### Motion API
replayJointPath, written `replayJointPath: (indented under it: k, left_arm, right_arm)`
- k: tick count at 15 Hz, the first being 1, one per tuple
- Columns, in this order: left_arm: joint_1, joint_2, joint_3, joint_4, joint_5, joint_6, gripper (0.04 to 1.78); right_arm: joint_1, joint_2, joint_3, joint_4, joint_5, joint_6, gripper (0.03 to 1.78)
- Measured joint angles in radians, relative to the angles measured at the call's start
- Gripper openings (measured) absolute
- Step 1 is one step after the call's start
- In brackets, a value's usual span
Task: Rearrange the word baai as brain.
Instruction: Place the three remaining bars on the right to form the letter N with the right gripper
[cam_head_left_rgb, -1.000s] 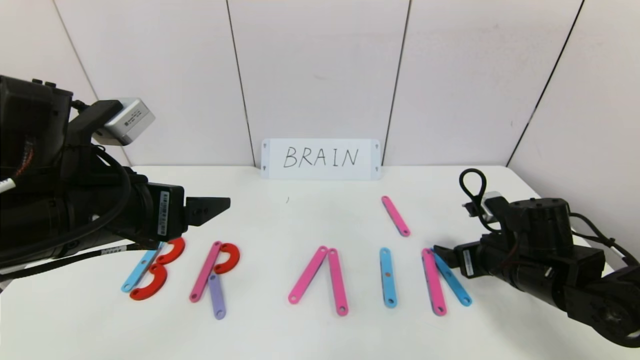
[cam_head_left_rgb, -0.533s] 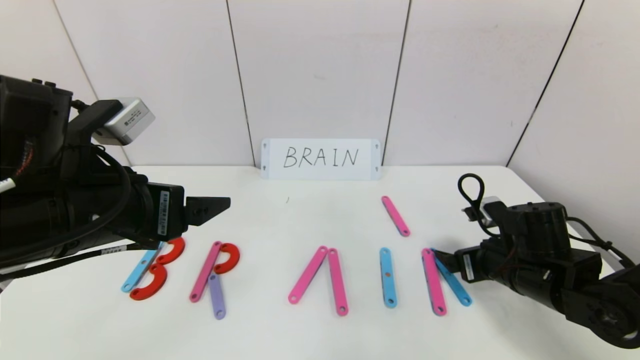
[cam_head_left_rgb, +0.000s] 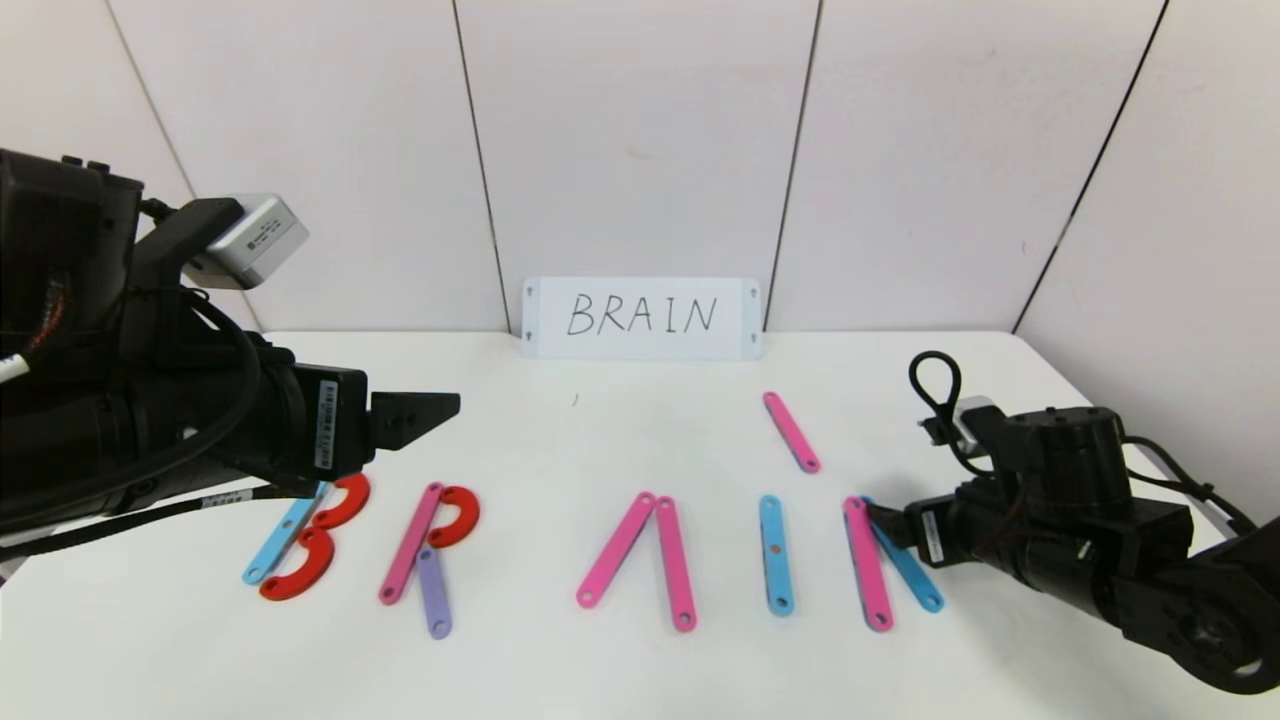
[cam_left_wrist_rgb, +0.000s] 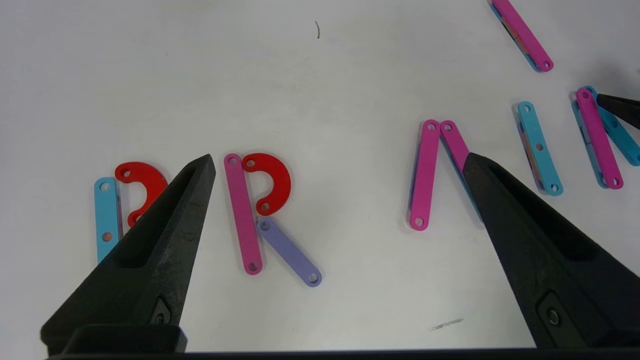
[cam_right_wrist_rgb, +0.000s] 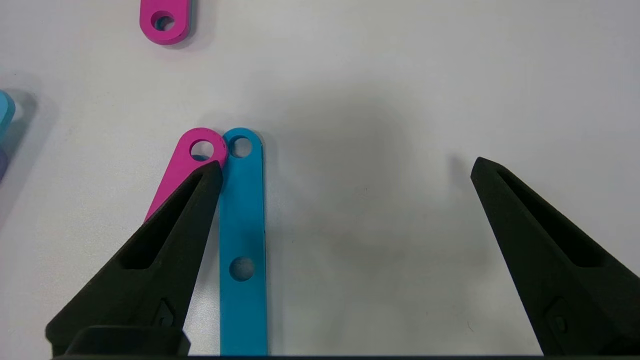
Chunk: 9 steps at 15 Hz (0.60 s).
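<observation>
The plastic letters lie in a row on the white table. A blue strip and red curves form B. A pink strip, red curve and purple strip form R. Two pink strips lean together as A. A blue strip stands as I. A pink strip and blue strip meet at their far ends. My right gripper is open and low over those ends; in the right wrist view one finger overlaps the pink strip, with the blue strip just inside it. My left gripper hovers open above the B and R.
A loose pink strip lies behind the I. A white card with BRAIN handwritten on it leans on the back wall. The table's right edge runs close behind my right arm.
My right gripper has dropped lower toward the far ends of the pink and blue strips. The pieces and my left arm have not moved.
</observation>
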Motion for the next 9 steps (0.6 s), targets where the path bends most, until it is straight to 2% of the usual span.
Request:
replayJointPath:
  k: [4, 9]
  left_arm:
    - [0.0, 0.0, 0.0, 0.0, 0.001, 0.0, 1.73]
    - [-0.001, 0.0, -0.001, 0.0, 0.001, 0.0, 1.73]
  right_arm:
    - [0.001, 0.012, -0.005, -0.003, -0.002, -0.001, 1.73]
    - [0.008, 0.038, -0.004, -0.061, -0.003, -0.004, 1.73]
